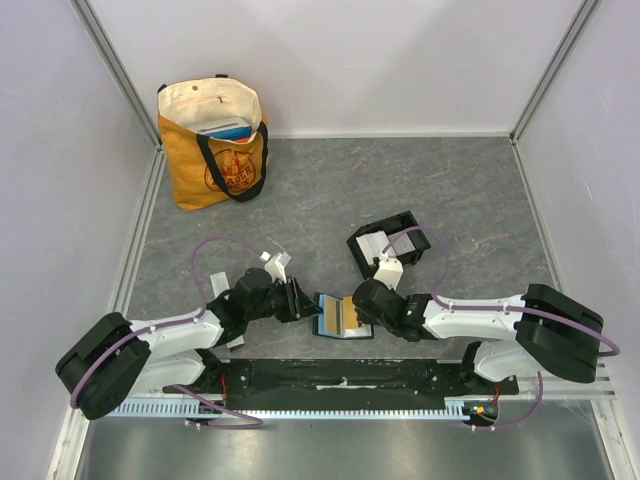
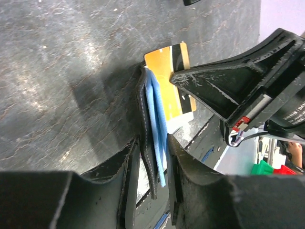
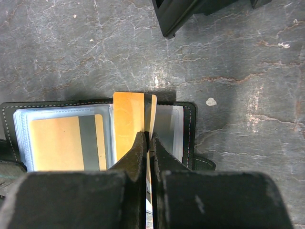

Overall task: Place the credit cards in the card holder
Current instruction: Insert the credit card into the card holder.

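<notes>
Right wrist view: my right claw [image 3: 147,142] pinches the orange card [image 3: 127,117] to slide it into the wallet's pocket, my left claw [image 2: 152,143] part open around the wallet's edge.

Both my arms meet over an open black wallet [image 1: 343,316] near the front of the grey table [image 1: 470,200]. My left gripper [image 1: 308,303] is at the wallet's left edge. My right gripper [image 1: 358,308] is at its right side, where an orange card [image 1: 334,314] shows beside a strip of blue. Just beyond my right wrist lies a black box, set askew, with a pale card [image 1: 371,243] in its left compartment. At the far left corner, well apart, a mustard tote bag [image 1: 200,175] stands by the wall.
</notes>
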